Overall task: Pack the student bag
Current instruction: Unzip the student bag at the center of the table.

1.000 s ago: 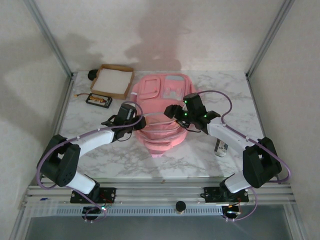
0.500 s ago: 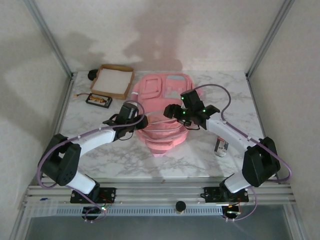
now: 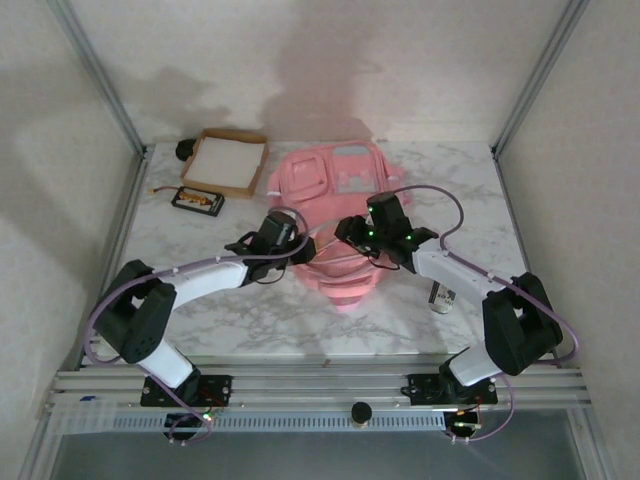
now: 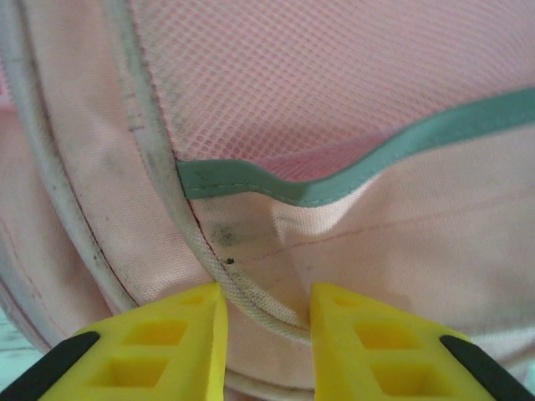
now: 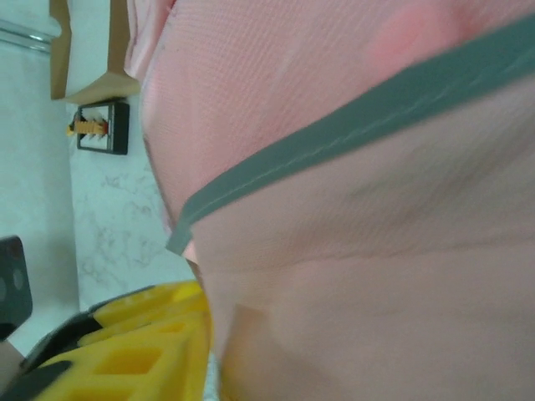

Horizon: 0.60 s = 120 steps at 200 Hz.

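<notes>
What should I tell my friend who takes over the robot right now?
Left gripper: part open on the student bag, at its piped edge.
Right gripper: pressed against the bag, jaws hidden by fabric.
Bag lies flat mid-table between both arms. Small can sits by the right arm; cardboard tray far left.
Done: both grippers at the bag. To do: open it, put things in.

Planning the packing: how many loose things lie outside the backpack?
4: cardboard tray far left, dark object behind it, black case before it, cylinder at right. More may be hidden.
</notes>
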Tool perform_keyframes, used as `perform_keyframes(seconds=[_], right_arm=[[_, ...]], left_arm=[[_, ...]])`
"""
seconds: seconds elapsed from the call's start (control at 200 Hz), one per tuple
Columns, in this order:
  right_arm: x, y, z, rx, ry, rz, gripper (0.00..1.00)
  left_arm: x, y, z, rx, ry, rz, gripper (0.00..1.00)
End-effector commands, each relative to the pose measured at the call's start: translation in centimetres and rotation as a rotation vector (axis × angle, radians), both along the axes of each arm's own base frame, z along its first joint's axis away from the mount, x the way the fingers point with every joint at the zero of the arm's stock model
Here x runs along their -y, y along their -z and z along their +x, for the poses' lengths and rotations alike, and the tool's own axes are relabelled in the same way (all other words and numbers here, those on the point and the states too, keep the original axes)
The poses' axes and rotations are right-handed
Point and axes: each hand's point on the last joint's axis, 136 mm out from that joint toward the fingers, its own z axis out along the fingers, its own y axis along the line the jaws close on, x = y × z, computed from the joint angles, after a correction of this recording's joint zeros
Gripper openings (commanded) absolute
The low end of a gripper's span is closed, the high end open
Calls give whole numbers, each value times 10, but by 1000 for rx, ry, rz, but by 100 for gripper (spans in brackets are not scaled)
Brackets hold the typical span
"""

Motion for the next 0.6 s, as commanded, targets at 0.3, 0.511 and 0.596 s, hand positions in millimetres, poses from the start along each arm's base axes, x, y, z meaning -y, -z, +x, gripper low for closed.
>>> perform_keyframes(seconds=[0.3,0.511,0.596], right_arm=[[17,-77,21,127,52,232,2],[14,-93,21,113,62,333,0],[16,-97,22,113,82,349,0]], left_arm=[[6,-69,-20,291,156,51,35],[36,-79,-55,366,342,-8,43],[43,-78,-54,383,354,-5,44]])
